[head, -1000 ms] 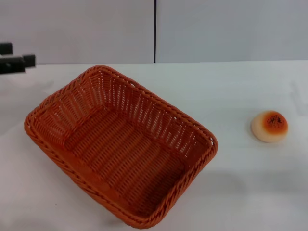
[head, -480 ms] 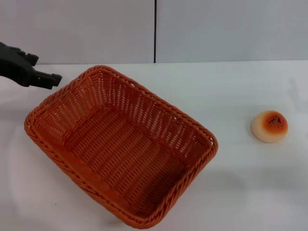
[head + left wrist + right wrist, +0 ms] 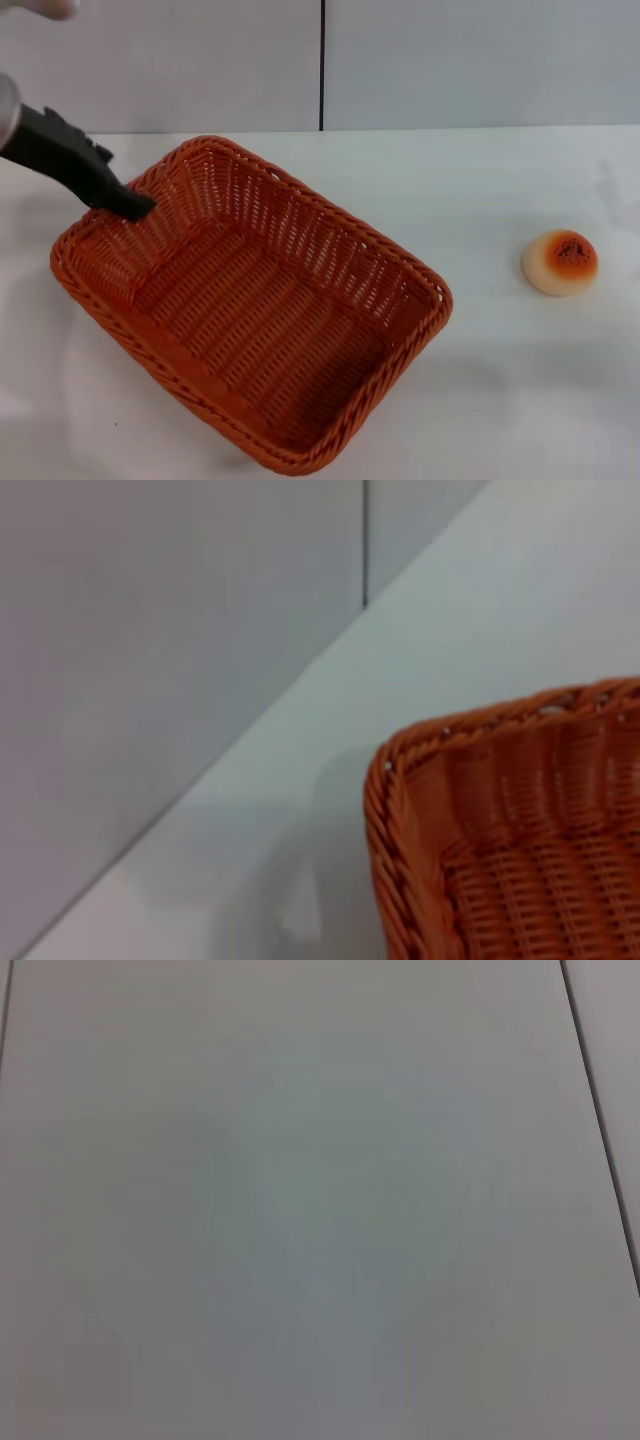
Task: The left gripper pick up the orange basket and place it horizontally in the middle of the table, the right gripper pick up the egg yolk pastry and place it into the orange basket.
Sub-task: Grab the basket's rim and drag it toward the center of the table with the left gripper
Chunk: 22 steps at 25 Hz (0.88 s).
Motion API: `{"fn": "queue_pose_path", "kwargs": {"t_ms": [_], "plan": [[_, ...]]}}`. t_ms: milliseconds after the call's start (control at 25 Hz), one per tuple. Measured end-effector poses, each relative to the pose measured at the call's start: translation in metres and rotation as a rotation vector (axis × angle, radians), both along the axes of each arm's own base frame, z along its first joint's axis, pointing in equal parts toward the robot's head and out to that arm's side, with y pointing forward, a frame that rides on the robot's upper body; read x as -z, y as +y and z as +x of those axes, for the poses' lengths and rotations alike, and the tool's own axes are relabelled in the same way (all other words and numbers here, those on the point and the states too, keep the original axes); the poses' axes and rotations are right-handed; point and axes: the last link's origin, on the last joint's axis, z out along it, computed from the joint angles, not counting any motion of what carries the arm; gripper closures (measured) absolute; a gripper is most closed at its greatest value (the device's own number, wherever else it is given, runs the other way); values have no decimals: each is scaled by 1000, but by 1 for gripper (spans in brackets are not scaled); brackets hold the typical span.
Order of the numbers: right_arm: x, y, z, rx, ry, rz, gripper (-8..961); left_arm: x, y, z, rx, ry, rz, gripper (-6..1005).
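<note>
Orange wicker fills the near-left part of the head view: the orange basket (image 3: 250, 305) lies on the table (image 3: 480, 180), turned at an angle so that one corner points toward the grey wall (image 3: 450, 60) and the opposite corner toward the robot. Its braided rim and sloping sides are all visible, and nothing lies inside it.

The left gripper (image 3: 135, 205) reaches in from the basket's far-left side, its black fingers angled down, with the tips over the rim at the basket's far-left edge. Whether the tips touch the weave cannot be told, and the fingers overlap in the view, though they are apart. The left wrist view shows one corner of the basket (image 3: 500, 840), with bare table beside it and the wall behind it.

The egg yolk pastry (image 3: 560, 262) sits on the table well apart from the basket, off to the basket's right, with its seeded orange-brown top facing up.

The right gripper is not visible; the right wrist view shows only a plain pale surface.
</note>
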Motion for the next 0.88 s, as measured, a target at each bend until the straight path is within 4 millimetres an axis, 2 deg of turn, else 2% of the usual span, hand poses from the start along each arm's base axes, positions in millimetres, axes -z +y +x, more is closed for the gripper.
{"fn": "queue_pose_path", "kwargs": {"t_ms": [280, 320, 520, 880], "plan": [[0, 1, 0, -1, -1, 3, 358, 16, 8, -8, -28, 13, -28, 217], [0, 1, -1, -2, -1, 3, 359, 24, 9, -10, -27, 20, -36, 217], [0, 1, 0, -1, -2, 2, 362, 39, 13, -17, -29, 31, -47, 218], [1, 2, 1, 11, -1, -6, 368, 47, 18, -17, -34, 39, -71, 217]]}}
